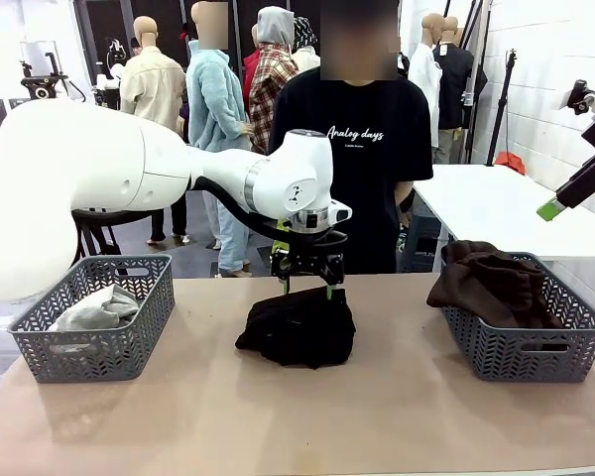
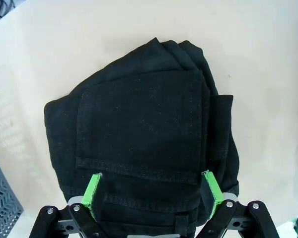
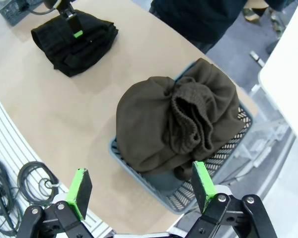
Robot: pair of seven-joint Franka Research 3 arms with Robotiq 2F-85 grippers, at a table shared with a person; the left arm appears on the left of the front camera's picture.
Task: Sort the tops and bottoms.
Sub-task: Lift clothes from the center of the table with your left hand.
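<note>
Black folded bottoms [image 1: 297, 329] lie in the middle of the table. My left gripper [image 1: 305, 285] hangs open just over their far edge. In the left wrist view the black bottoms [image 2: 144, 134] show a back pocket, and the left gripper [image 2: 152, 194] has one green pad on each side of the cloth, not closed. Dark brown bottoms [image 1: 491, 283] are heaped in the right basket [image 1: 521, 349]. A light grey top [image 1: 94, 309] lies in the left basket [image 1: 99, 352]. My right gripper [image 1: 553, 206] is raised at the far right. In its own view it [image 3: 141, 187] is open high above the brown bottoms [image 3: 174, 121].
A person in a black T-shirt with white lettering [image 1: 362, 149] stands at the far side of the table. A white table [image 1: 496, 203] stands behind on the right. Bare tabletop [image 1: 297, 416] stretches between the baskets in front of the black garment.
</note>
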